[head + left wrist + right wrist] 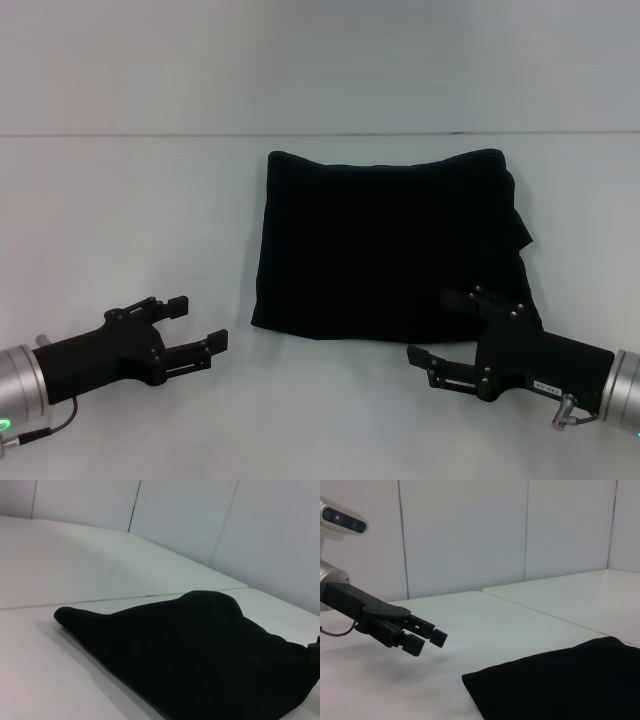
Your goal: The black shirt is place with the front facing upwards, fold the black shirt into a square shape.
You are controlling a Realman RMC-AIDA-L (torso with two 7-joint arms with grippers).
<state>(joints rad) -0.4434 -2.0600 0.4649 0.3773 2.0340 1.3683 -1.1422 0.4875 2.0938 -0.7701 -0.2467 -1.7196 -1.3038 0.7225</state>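
One white bench (pixel 120 210) carries everything we see, with pale panelled walls behind. On its middle lies the black shirt (pixel 385 245), already folded into a near-square, lettering hidden. Our left pincer (pixel 198 328) hovers near its left corner, jaws parted and empty; our right pincer (pixel 440 335) overlaps the shirt's near right edge, likewise parted, apparently gripping nothing.

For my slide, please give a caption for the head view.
Black shirt folded into a near-square on the table, both open pincers, left and right, beside its near edge.
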